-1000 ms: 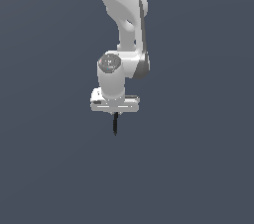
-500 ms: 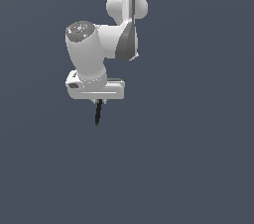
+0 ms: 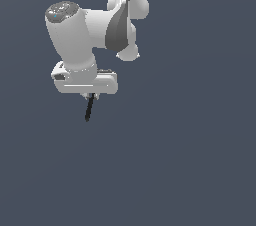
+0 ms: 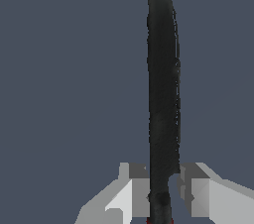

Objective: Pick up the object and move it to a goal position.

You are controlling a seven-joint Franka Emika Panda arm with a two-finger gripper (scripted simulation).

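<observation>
In the exterior view, my tool hangs in the upper part, toward the exterior view's left. A thin black knife blade pokes down out of it, a bit tilted. So I think the pick-up part is done, and carrying it to the goal is what is left. I see no goal mark anywhere, so I cannot say how close I am. All around is one flat dark blue-grey color. I cannot tell a surface from walls.

In the wrist view, the tool is pinching the knife between its two fingers. A tiny bit of red shows right at the grip. Behind it is just the same plain grey-blue.
</observation>
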